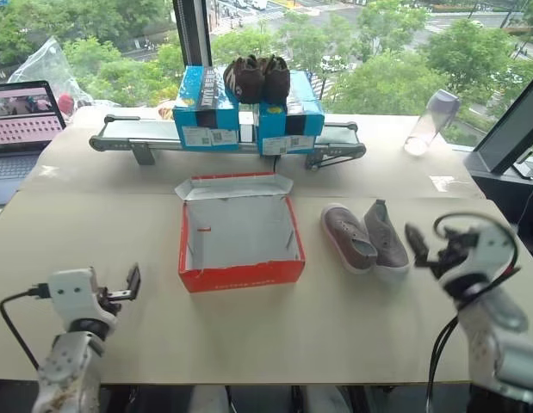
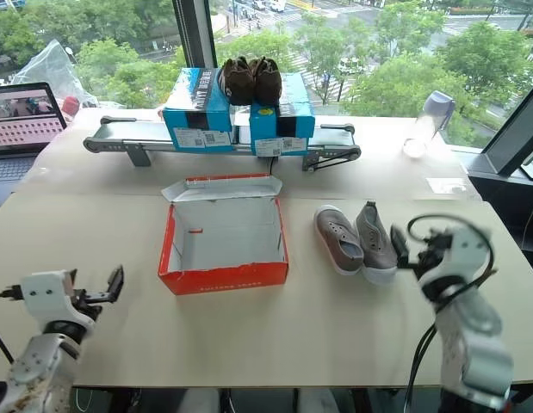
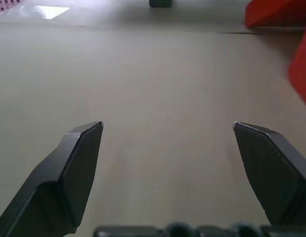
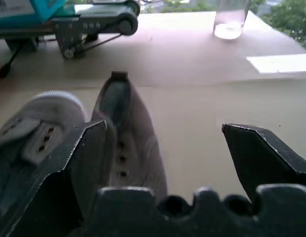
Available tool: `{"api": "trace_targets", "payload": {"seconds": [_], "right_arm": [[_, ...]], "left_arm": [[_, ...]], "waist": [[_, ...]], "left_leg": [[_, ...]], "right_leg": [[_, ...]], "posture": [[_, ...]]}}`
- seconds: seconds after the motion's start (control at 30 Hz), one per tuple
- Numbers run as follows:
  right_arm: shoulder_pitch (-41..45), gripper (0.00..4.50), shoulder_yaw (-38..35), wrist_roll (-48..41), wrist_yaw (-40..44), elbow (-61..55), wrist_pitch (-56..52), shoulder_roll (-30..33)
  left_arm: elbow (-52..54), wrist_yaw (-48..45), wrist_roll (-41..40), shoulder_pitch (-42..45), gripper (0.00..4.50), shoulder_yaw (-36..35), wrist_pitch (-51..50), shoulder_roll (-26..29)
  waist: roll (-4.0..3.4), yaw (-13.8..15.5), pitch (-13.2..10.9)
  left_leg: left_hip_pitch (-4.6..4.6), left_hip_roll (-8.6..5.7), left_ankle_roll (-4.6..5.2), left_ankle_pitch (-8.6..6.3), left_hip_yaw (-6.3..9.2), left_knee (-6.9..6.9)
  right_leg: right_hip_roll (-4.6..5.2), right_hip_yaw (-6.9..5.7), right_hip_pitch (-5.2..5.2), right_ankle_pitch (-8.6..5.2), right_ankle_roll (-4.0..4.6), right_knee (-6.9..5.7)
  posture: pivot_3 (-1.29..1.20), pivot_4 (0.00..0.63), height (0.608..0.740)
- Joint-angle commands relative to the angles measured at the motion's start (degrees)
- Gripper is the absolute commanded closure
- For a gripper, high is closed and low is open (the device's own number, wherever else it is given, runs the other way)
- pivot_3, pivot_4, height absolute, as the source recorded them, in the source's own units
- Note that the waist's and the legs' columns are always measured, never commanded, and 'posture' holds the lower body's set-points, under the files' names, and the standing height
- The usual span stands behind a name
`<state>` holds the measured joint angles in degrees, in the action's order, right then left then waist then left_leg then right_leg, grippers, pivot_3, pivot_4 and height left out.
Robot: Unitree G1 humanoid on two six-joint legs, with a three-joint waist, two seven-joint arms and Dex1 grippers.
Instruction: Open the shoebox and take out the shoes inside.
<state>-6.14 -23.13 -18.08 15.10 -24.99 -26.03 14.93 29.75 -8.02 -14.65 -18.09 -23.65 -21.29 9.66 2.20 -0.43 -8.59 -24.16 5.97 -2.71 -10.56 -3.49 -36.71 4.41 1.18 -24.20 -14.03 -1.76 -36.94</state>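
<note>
Both grippers are hanging spread wide and gripping nothing: left gripper [image 1: 131, 284] near-left of the box, right gripper [image 1: 418, 243] just right of the small grey-taupe canvas sneakers [image 1: 368, 237], which are lying side by side on the beige table [image 1: 335, 327]. Bright red cardboard shoebox [image 1: 240, 234] is sitting open, empty. Sneakers look light, floppy; I'd pinch the heel collar.

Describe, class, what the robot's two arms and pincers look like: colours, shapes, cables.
Each arm is pale grey-white with a blocky white wrist housing. The left pincer and the right pincer each carry two black, wedge-shaped fingers. Black cables loop beside both wrists.
</note>
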Motion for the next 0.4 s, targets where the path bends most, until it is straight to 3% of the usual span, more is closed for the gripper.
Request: {"api": "trace_targets", "payload": {"seconds": [0.03,0.1,0.4], "right_arm": [[-3.98,0.03,2.41,2.96,-2.12,-5.78,6.03,-2.32],[-5.24,0.03,3.42,3.2,-2.77,-5.47,6.69,-3.64],[-7.23,0.03,8.75,3.98,-4.57,-5.17,7.06,-6.81]], "left_arm": [[3.7,1.84,2.11,-4.79,0.0,2.44,3.1,-3.04],[4.24,2.42,2.63,-6.43,0.0,3.39,4.01,-4.39],[2.87,4.21,6.14,-7.12,0.0,8.68,8.25,-7.08]], "waist": [[0.0,-0.66,0.09],[0.03,-1.27,0.1],[0.08,-1.11,0.14]], "left_leg": [[0.07,0.0,0.0,0.0,0.01,-0.01],[0.24,-0.06,-0.01,-0.01,0.01,-0.02],[0.3,-0.15,-0.47,-0.29,0.03,-0.02]], "right_leg": [[-0.01,0.03,0.04,-0.1,-0.14,0.0],[-0.04,0.24,0.08,-0.31,0.2,0.01],[-0.04,0.39,0.06,-0.35,0.25,0.01]], "posture": [[0.0,0.15,0.74],[0.0,0.15,0.74],[0.0,0.15,0.74]]}}
